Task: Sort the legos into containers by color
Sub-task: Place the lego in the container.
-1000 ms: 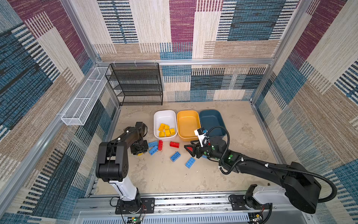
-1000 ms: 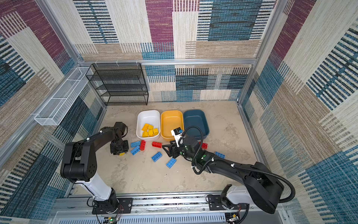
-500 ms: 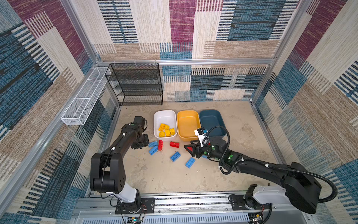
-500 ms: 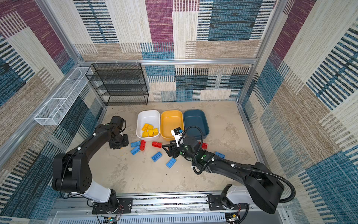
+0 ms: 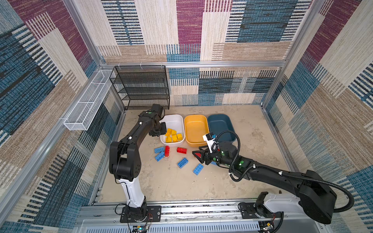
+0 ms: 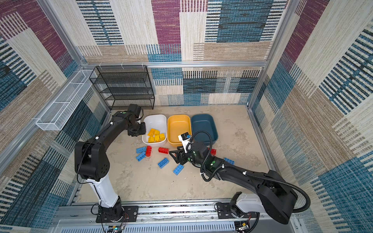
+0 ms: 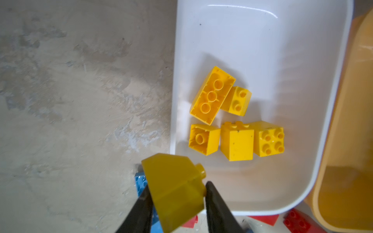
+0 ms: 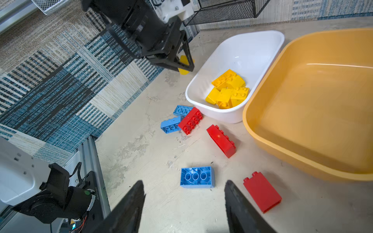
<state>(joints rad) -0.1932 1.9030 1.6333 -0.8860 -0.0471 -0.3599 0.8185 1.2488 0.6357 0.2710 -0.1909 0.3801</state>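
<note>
Lifted a yellow brick (image 7: 175,191) off the floor (image 7: 80,100), away from the loose blue and red ones, and carried it within the last second to the edge of the white tub (image 7: 262,50). Held it clamped in the narrow jaws of the left gripper (image 7: 177,188), hanging at the rim and not yet over the five yellow bricks (image 7: 237,141) already inside. Meant, by the look of it, a sixth yellow nearly sorted, needing only a short reach inward and a release. Left the yellow tub (image 5: 195,129) and teal tub (image 5: 220,125) with nothing visible in them. Kept the right gripper (image 8: 184,185) where it had been, jaws wide and empty, poised over a blue brick (image 8: 196,177) with a red brick (image 8: 262,193) just beside. Still had several blues and reds to clear.
</note>
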